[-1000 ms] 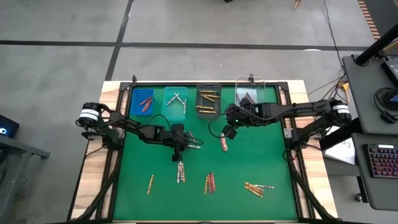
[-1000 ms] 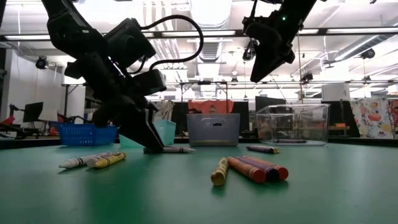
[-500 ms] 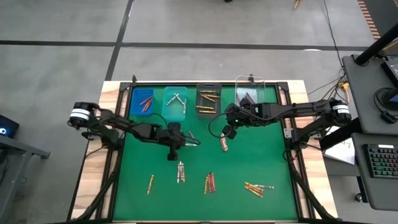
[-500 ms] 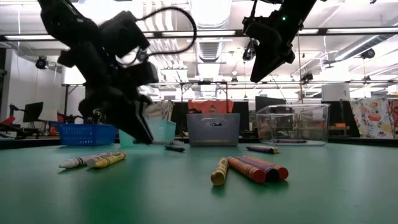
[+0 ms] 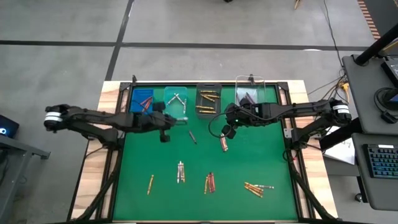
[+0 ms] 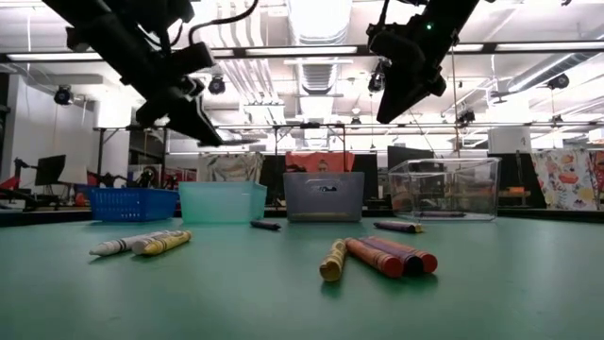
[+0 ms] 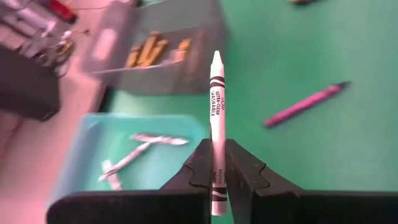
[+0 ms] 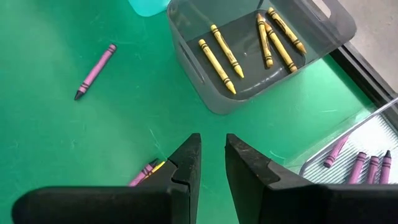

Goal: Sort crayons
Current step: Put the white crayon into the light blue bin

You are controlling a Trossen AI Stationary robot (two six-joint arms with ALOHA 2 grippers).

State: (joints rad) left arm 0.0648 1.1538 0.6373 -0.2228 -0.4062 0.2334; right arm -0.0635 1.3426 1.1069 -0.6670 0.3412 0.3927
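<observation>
Up it comes: the left pincer (image 7: 217, 168) has lifted off the green worktop (image 5: 249, 162) and swung back beside the pale teal plastic bin (image 5: 175, 99), clamped on a slim white-wrapped silver crayon (image 7: 216, 112); drop looks imminent; the right pincer (image 8: 211, 155) hovers with fingers apart near the grey bin (image 8: 261, 50).

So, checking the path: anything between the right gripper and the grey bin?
No. In the right wrist view, only bare green mat separates the right gripper from the grey plastic bin.
</observation>
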